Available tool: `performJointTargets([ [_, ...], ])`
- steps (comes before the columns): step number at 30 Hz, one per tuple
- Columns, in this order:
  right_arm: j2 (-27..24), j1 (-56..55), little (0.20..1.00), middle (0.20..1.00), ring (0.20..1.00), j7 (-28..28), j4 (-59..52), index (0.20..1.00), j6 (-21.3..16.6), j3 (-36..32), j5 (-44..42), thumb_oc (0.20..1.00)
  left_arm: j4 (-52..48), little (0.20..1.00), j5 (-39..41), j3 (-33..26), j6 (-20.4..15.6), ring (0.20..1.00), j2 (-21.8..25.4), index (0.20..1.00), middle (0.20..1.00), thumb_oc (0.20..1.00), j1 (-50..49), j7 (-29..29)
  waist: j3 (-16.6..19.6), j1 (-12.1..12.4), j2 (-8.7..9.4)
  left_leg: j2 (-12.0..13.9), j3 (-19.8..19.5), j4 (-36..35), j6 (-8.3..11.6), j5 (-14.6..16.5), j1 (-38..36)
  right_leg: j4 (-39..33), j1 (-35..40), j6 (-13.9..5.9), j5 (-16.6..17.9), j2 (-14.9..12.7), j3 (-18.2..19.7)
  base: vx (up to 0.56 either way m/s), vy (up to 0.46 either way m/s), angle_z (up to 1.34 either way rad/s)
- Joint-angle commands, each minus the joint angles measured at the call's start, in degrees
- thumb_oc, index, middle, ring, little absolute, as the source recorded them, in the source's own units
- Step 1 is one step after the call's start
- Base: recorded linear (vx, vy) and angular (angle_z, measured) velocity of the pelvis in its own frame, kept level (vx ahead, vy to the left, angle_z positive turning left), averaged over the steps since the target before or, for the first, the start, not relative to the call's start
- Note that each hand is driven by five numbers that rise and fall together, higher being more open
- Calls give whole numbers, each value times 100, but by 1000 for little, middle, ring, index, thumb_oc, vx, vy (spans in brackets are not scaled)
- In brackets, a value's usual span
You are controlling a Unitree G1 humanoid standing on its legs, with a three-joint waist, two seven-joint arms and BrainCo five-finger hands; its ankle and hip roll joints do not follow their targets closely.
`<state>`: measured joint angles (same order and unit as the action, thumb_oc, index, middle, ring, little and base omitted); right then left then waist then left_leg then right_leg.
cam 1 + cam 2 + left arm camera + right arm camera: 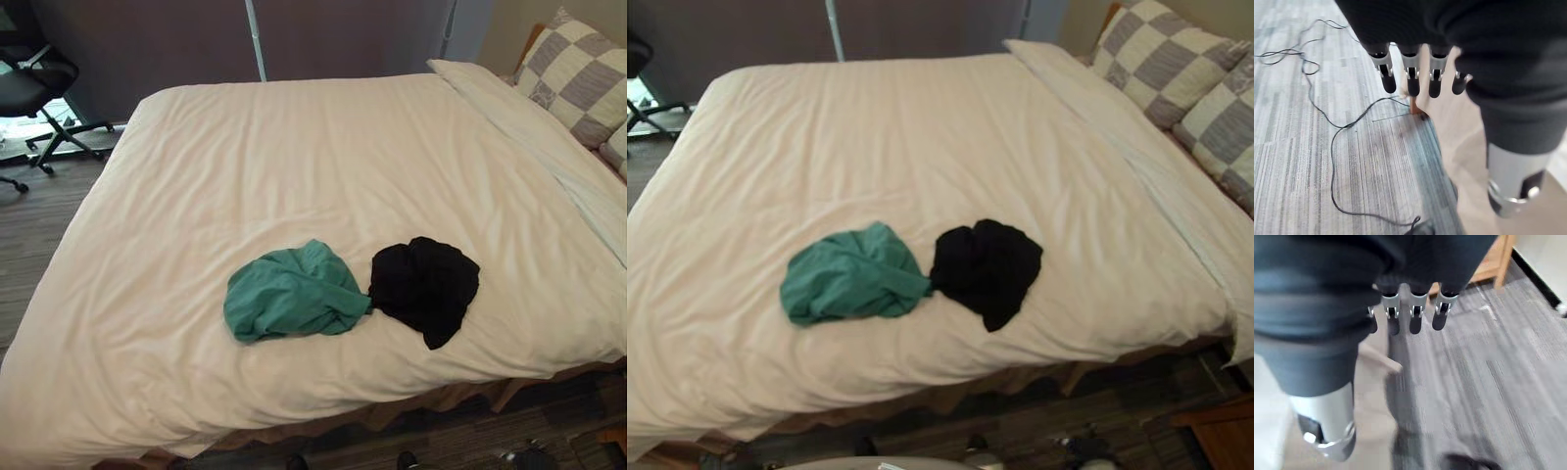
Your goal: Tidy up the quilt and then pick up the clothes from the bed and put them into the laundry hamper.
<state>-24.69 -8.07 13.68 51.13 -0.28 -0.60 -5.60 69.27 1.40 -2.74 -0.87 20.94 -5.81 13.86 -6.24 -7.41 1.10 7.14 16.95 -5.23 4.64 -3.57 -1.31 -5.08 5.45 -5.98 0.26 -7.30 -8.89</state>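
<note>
Green garment (291, 292) & black garment (424, 286) lie crumpled on the cream quilt (294, 166), touching, black at 3 o'clock of green, near the bed's front edge. Quilt spread flat. Checked pillows (576, 78) at 1 o'clock, office chair (39, 83) at 10. Left hand (1410, 73) over grey floor, fingers straight, holding nothing. Right hand (1413, 313) same, relaxed, empty.

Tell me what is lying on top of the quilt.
A green garment and a black garment lie bunched on the quilt, touching each other. Whatever is beneath the quilt is covered.
</note>
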Motion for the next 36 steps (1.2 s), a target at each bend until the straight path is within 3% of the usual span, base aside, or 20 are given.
performJointTargets([
  [1,-404,285,1000,1000,1000,395,-387,1000,-241,-414,122,1000,-395,1000,213,-307,-311,1000,725,1000,1000,1000,405,453,-328,84,183,-8,130,23,124,436,-452,8,-1,-299,-133,-132,-54,15,-1,9],
  [3,-938,132,1000,1000,1000,597,-1431,1000,-348,-786,651,1000,-1884,1000,-24,-615,-472,1000,1273,1000,1000,1000,237,728,-368,77,150,0,134,23,123,464,-481,8,22,-334,-145,-159,-73,11,7,10],
  [10,-1727,522,1000,1000,1000,746,-2666,1000,-460,-704,1663,1000,-4535,1000,-1033,-481,-801,1000,1855,1000,1000,1000,587,1020,-357,93,148,40,107,23,119,472,-443,8,-19,-345,-146,-177,-100,8,-16,3],
  [15,-1931,825,1000,1000,1000,699,-3123,1000,-399,-446,2049,1000,-5238,1000,-1540,73,-821,1000,1893,1000,1000,1000,924,719,-388,65,144,58,131,23,129,473,-427,8,-49,-351,-135,-178,-107,7,-17,-1],
  [16,-2377,904,1000,1000,1000,372,-3216,1000,-524,-504,1937,1000,-3828,1000,-881,-638,-1086,1000,3429,1000,1000,1000,815,63,-410,158,2,54,165,23,147,448,-417,8,-63,-380,-110,-191,-112,0,0,0],
  [17,-2194,1108,1000,1000,1000,460,-3328,1000,-443,-253,1991,1000,-4098,1000,-893,-73,-1061,1000,2944,1000,1000,1000,1201,171,-401,46,45,41,184,23,155,451,-401,8,-86,-391,-101,-201,-103,4,21,-6],
  [18,-2203,1102,1000,1000,1000,463,-3326,1000,-440,-275,1993,1000,-4082,1000,-901,-36,-1054,1000,2929,1000,1000,1000,1247,186,-401,63,32,43,184,23,151,429,-379,8,-108,-386,-81,-199,-102,19,17,-14],
  [20,-2187,1285,1000,1000,1000,489,-3709,1000,-556,-16,2156,1000,-4238,1000,-883,756,-1051,1000,2520,1000,1000,1000,1654,85,-387,-43,10,33,252,23,137,457,-406,8,-133,-385,-85,-195,-46,13,6,4],
  [24,-2132,1436,1000,1000,1000,526,-3742,1000,-630,185,2190,1000,-4196,1000,-779,961,-1129,1000,2402,1000,1000,1000,1753,21,-347,-83,-2,50,351,23,140,486,-439,8,-171,-390,-74,-182,4,27,-2,-16],
  [27,-2057,1456,1000,1000,1000,472,-3744,1000,-661,321,2262,1000,-4369,1000,-989,1010,-1114,1000,2404,1000,1000,1000,1736,34,-322,-102,-6,53,378,23,138,507,-492,8,-136,-384,-93,-163,27,50,-3,-14],
  [29,-2021,1395,1000,1000,1000,447,-3791,1000,-604,279,2315,1000,-5551,1000,-1434,952,-966,1000,2764,1000,1000,1000,1770,-116,-419,-72,-5,59,336,23,134,516,-485,8,-111,-396,-109,-158,21,12,-13,-4],
  [33,-2070,1481,1000,1000,1000,444,-3887,1000,-555,247,2337,1000,-6019,1000,-1726,899,-936,1000,3016,1000,1000,1000,1894,-216,-617,-58,15,58,255,23,136,409,-179,8,-376,-398,-31,-169,28,-124,-45,6],
  [36,-2154,1944,1000,1000,1000,430,-3952,1000,-525,470,2308,1000,-5856,1000,-1806,1298,-859,1000,3017,1000,1000,1000,2584,-189,-830,-86,-9,59,218,23,137,261,280,8,-845,-389,99,-162,74,-208,-45,-1],
])
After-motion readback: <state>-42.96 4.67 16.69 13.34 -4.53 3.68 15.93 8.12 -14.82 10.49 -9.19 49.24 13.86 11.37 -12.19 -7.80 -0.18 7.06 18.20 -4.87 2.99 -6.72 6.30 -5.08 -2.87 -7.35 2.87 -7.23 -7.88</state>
